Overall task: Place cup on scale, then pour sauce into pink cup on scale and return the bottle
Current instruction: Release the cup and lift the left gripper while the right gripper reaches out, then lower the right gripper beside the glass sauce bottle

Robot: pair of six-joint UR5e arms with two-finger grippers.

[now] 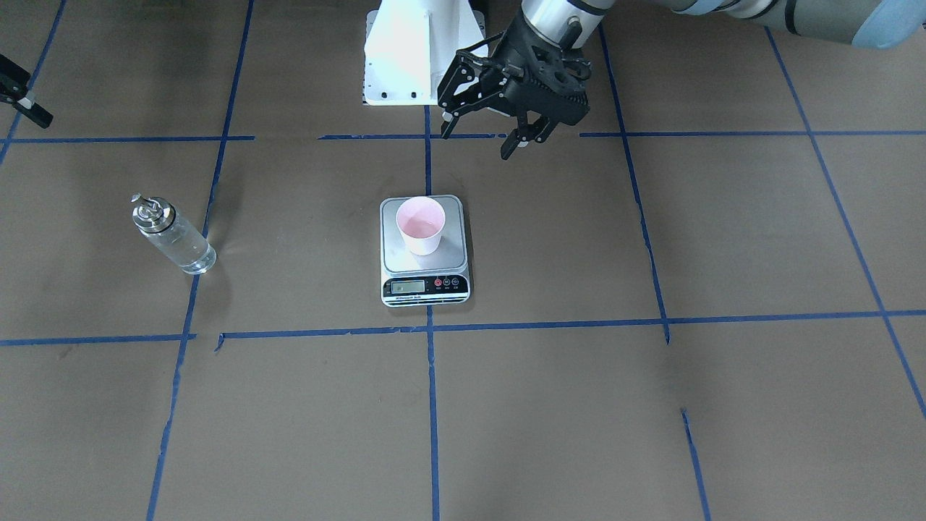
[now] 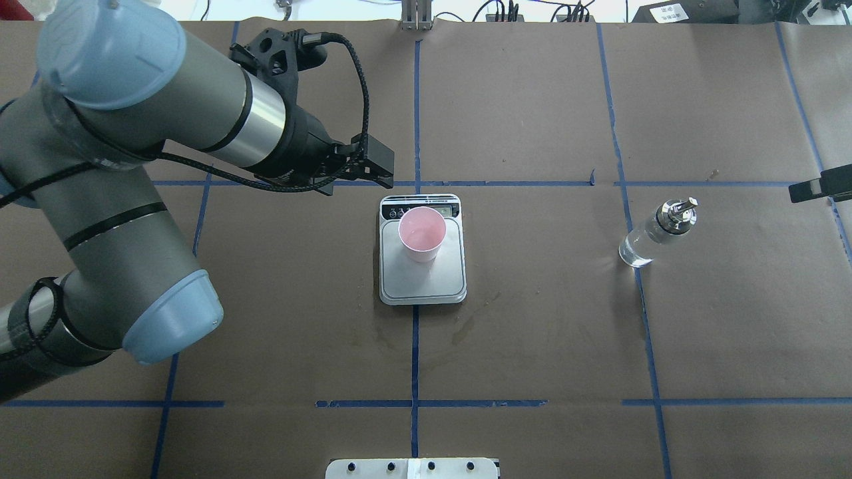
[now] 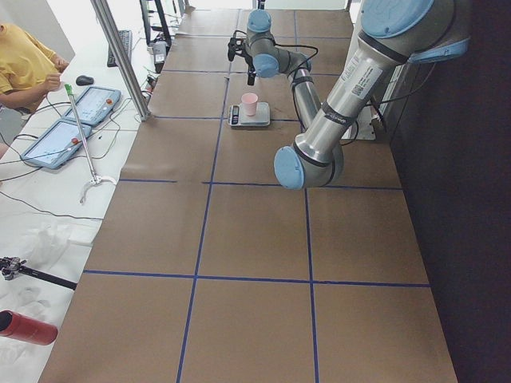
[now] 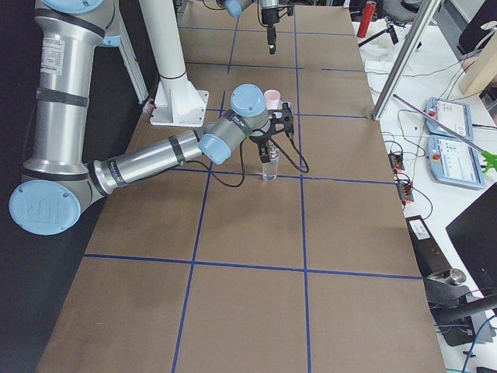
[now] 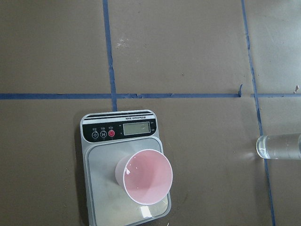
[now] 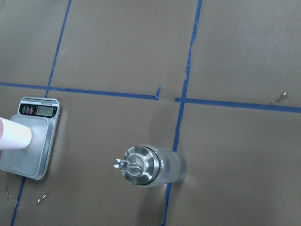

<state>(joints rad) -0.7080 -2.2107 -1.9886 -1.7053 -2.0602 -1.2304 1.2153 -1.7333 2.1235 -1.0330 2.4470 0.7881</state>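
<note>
The pale pink cup (image 1: 420,226) stands upright on the scale (image 1: 448,255), toward the display end of its silver plate; both also show in the overhead view, cup (image 2: 422,234) and scale (image 2: 426,283). My left gripper (image 1: 477,141) is open and empty, raised above the table on the robot's side of the scale, apart from the cup. The clear glass bottle (image 2: 655,233) with its silver cap stands upright on the paper, well off to my right. My right gripper (image 2: 820,189) is open, raised above the table beyond the bottle. The right wrist view looks down on the bottle (image 6: 150,165).
Blue tape lines (image 2: 415,100) divide the brown paper table cover into squares. The white robot base plate (image 1: 412,58) sits behind the scale. Faint wet marks (image 2: 466,326) lie on the paper near the scale. Operators' tablets (image 3: 80,104) and a metal post (image 3: 120,56) stand along the far side.
</note>
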